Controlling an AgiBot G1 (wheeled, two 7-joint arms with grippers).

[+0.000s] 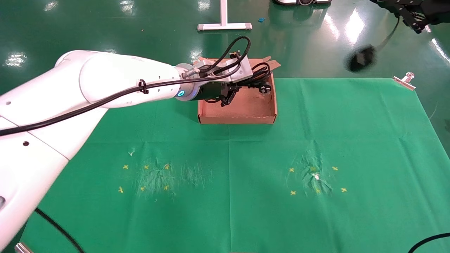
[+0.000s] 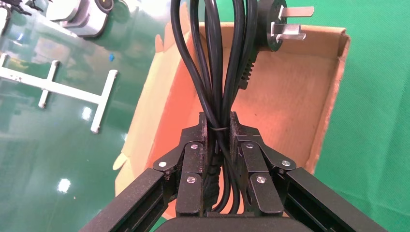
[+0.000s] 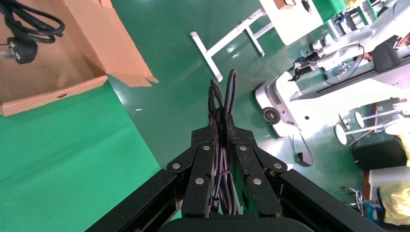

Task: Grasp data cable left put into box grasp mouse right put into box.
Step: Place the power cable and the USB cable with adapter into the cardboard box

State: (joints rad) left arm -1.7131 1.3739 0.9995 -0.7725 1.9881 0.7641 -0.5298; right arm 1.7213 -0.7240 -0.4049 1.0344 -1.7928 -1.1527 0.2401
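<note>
Over the green table (image 1: 246, 182), I'm holding the data cable (image 2: 217, 67) clamped in the left tool (image 2: 220, 130) above the box (image 1: 242, 109), about to release it, while the right tool (image 3: 221, 130) is gripping the wire of the dangling mouse (image 1: 360, 59).

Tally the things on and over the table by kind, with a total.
Data cable: 1
Mouse: 1
Box: 1
Metal clip: 2
Total: 5
</note>
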